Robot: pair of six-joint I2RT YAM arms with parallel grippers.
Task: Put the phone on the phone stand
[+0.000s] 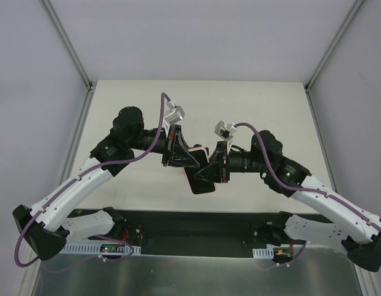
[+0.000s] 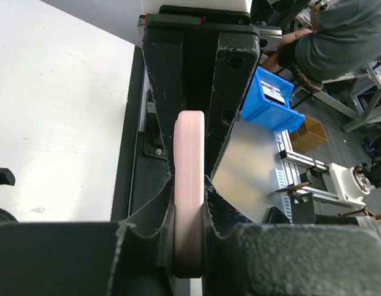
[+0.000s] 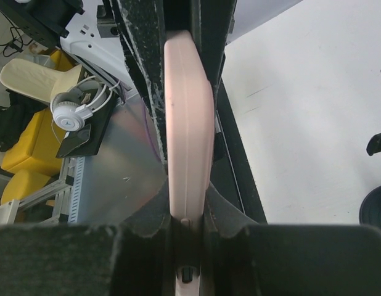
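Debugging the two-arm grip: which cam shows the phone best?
Top external: the phone shows its black screen face. Left wrist sees only its pink edge, end-on between the left fingers; right wrist sees the opposite edge between the right fingers.

Pink-edged phone [image 3: 187, 142] edge-on in the grip of the right hand [image 3: 189, 213]

Off-white table [image 1: 252, 105], black phone stand [image 3: 375, 209] standing on it, mostly out of frame

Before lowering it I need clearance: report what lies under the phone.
The phone, pinched by left gripper and right gripper, hangs over the white table. The spot directly beneath is hidden; the phone stand shows only at the edge of the wrist views.
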